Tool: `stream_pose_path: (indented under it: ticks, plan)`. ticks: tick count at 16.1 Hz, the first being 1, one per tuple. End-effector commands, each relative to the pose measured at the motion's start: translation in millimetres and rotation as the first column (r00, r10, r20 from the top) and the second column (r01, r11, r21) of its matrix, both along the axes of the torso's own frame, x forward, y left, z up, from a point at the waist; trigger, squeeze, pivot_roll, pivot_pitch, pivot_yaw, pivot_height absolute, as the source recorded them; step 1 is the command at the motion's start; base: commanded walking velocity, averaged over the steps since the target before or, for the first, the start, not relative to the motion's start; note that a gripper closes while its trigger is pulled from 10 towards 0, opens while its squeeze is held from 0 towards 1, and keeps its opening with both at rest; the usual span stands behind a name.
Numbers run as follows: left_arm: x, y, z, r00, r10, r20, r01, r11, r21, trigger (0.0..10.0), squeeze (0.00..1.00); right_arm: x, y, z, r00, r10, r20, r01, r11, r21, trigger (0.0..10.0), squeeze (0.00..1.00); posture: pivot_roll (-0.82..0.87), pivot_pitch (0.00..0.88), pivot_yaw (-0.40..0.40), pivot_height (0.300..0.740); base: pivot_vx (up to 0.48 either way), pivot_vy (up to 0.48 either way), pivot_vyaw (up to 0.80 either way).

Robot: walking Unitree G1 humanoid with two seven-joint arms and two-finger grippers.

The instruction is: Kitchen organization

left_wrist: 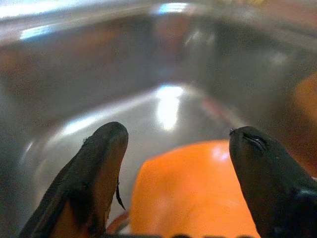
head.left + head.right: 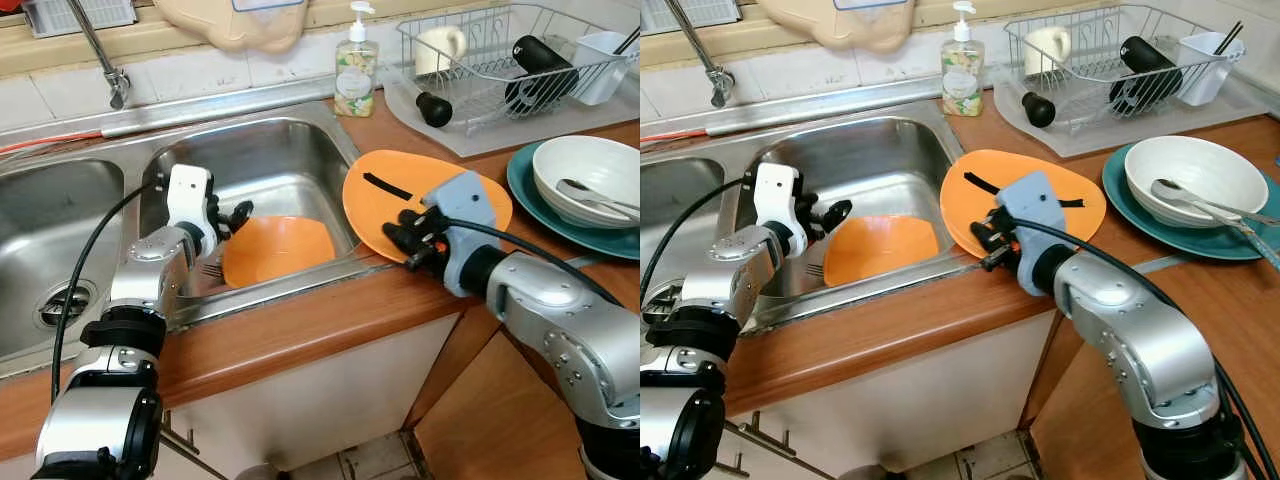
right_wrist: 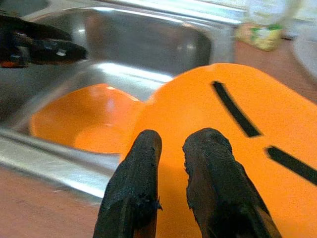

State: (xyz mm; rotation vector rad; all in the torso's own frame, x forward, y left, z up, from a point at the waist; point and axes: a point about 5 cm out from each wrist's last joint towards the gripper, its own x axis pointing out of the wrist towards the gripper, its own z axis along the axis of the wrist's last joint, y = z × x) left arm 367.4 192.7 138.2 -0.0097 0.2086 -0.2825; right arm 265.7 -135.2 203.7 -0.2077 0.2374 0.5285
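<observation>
My right gripper (image 2: 400, 238) is over an orange plate (image 2: 400, 195), holding nothing, its two black fingers (image 3: 133, 193) drawn close together. The plate is oval and lies flat on the wooden counter at the sink's right rim. Its long axis runs across the counter from the sink toward the teal plate (image 2: 530, 190), and two black strips mark its face. My left gripper (image 2: 232, 215) hangs inside the right sink basin (image 2: 270, 160) with its fingers (image 1: 99, 163) spread apart, holding nothing, just above an orange bowl (image 2: 280, 250) that sits upright on the basin floor, opening up. A fork (image 2: 210, 270) lies beside the bowl, near my left wrist. So I count two orange pieces: one plate and one bowl. On the counter to my right one white bowl (image 2: 590, 175) sits on the teal plate, with a spoon (image 2: 585, 195) in it. Behind stand one soap bottle (image 2: 356, 65) and one wire dish rack (image 2: 510, 60).
</observation>
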Motion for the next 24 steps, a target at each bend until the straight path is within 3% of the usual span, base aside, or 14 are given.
stream_pose_path:
  ticks: [1, 2, 5, 7, 9, 13, 14, 15, 16, 17, 21, 24]
  plan:
    - [-0.4, -1.7, 7.6, 0.999, -0.021, 0.045, 0.022, 1.000, -0.014, 10.0, 1.00, 1.2, -6.4, 0.0, 0.999, -0.048, -0.002, 0.048, 0.999, -0.005, 10.0, 0.11, -0.21, 0.000, 0.101, 0.740, 0.000, 0.000, 0.00]
    - [-2.6, -7.6, 7.8, 0.998, -0.048, 0.049, 0.049, 0.998, -0.031, 10.0, 1.00, 0.8, -9.1, -1.0, 0.997, -0.074, -0.006, 0.074, 0.997, 0.002, 10.0, 1.00, -0.21, 0.000, 0.100, 0.740, 0.000, 0.000, 0.00]
    - [-9.9, -29.1, 14.8, 0.987, -0.137, 0.079, 0.146, 0.981, -0.124, 10.0, 1.00, 0.6, -21.7, -1.8, 0.980, -0.198, -0.004, 0.198, 0.979, 0.043, 10.0, 1.00, -0.20, 0.000, 0.099, 0.740, 0.000, 0.000, 0.00]
    - [-14.9, -46.5, 24.2, 0.975, -0.197, 0.105, 0.216, 0.952, -0.218, 10.0, 1.00, 1.2, -40.9, -5.0, 0.943, -0.333, -0.026, 0.334, 0.941, 0.062, 10.0, 1.00, -0.20, 0.000, 0.098, 0.740, 0.000, 0.000, 0.00]
    - [-16.4, -55.3, 29.3, 0.969, -0.219, 0.116, 0.243, 0.930, -0.275, 10.0, 1.00, 0.1, -50.5, -7.1, 0.920, -0.389, -0.053, 0.392, 0.917, 0.071, 10.0, 1.00, -0.20, 0.000, 0.096, 0.740, 0.000, 0.000, 0.00]
    - [-22.0, -75.5, 24.5, 0.945, -0.326, 0.041, 0.315, 0.866, -0.388, 10.0, 1.00, -1.7, -64.2, -9.1, 0.868, -0.487, -0.092, 0.495, 0.864, 0.095, 10.0, 1.00, -0.21, 0.000, 0.095, 0.740, 0.000, 0.000, 0.00]
    - [-22.5, -82.1, 22.0, 0.937, -0.350, 0.011, 0.321, 0.845, -0.428, 10.0, 1.00, -1.3, -70.1, -10.7, 0.839, -0.532, -0.116, 0.542, 0.834, 0.102, 10.0, 1.00, -0.21, 0.000, 0.095, 0.740, 0.000, 0.000, 0.00]
    - [-19.3, -87.2, 19.9, 0.934, -0.358, -0.016, 0.307, 0.822, -0.480, 10.0, 0.00, -0.6, -74.0, -12.7, 0.818, -0.558, -0.144, 0.573, 0.814, 0.101, 10.0, 0.54, -0.21, 0.000, 0.099, 0.740, 0.000, 0.000, 0.00]
    - [-17.9, -88.5, 19.5, 0.934, -0.357, -0.023, 0.300, 0.815, -0.495, 10.0, 0.00, -0.4, -74.7, -13.3, 0.813, -0.562, -0.154, 0.579, 0.809, 0.101, 10.0, 0.54, -0.21, 0.000, 0.099, 0.740, 0.000, 0.000, 0.00]
    - [-14.8, -89.9, 18.8, 0.935, -0.354, -0.039, 0.282, 0.803, -0.525, 10.0, 0.00, 0.0, -75.0, -15.0, 0.806, -0.565, -0.175, 0.586, 0.804, 0.102, 10.0, 0.00, -0.21, 0.000, 0.101, 0.740, 0.000, 0.000, 0.00]
    - [-11.3, -99.0, 16.9, 0.912, -0.401, -0.086, 0.259, 0.726, -0.637, 10.0, 0.00, 6.3, -67.7, -23.7, 0.813, -0.534, -0.233, 0.569, 0.814, 0.121, 10.0, 0.00, -0.21, 0.000, 0.106, 0.740, 0.000, 0.000, 0.00]
    - [-11.2, -102.7, 16.7, 0.901, -0.423, -0.094, 0.263, 0.706, -0.658, 10.0, 0.00, 9.1, -63.0, -25.7, 0.822, -0.513, -0.246, 0.551, 0.825, 0.124, 10.0, 0.00, -0.20, 0.000, 0.106, 0.740, 0.000, 0.000, 0.00]
